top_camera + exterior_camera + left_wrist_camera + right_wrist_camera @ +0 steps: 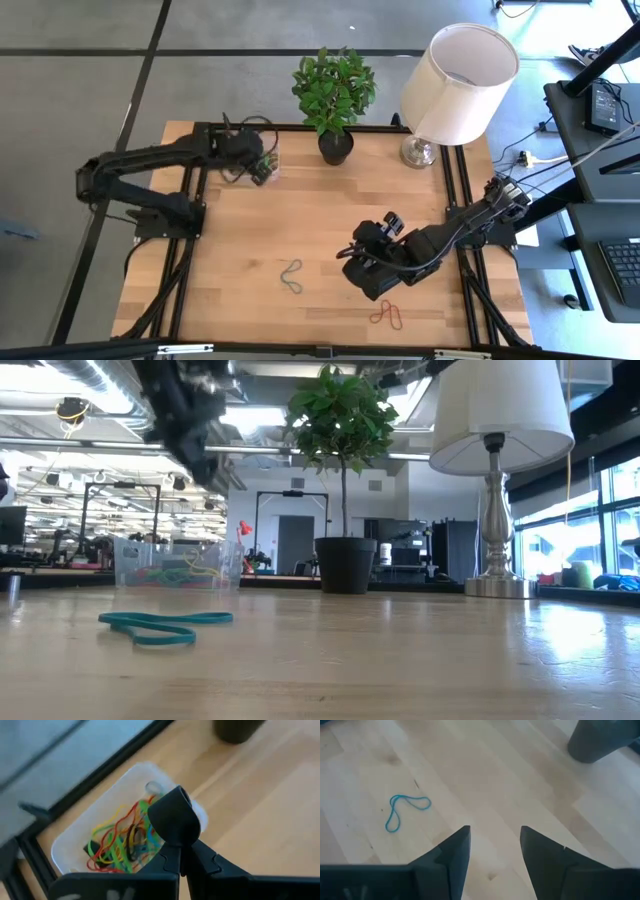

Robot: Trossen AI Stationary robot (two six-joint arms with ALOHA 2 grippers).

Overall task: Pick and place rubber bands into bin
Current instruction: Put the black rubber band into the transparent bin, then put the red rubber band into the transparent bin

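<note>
Far left on the pale wooden table [240,250]: left claw [182,827] hovering over the small clear plastic bin [75,832] at the table's back edge, fingers pressed together, nothing visibly pinched between them. Inside the bin: a tangled heap of thin rubber bands [120,845] in red, green, yellow and orange. Nearer the middle, toward the front: one teal rubber band [291,277] lying flat in a loose figure-eight, well apart from the bin. Right of it: right claw [492,852] low above bare wood, fingers partly open and empty. Near the front edge, just beside that claw: a red-orange rubber band [387,317], also twisted. Probably featherlight, soft and floppy, hugging the wood closely; likely best pinched across the crossing of the figure-eight, where two strands lie together, with fingertips pressed down to the surface. Farther back, right of the bin: a black plant pot [336,148] and a white-shaded lamp [455,75].
</note>
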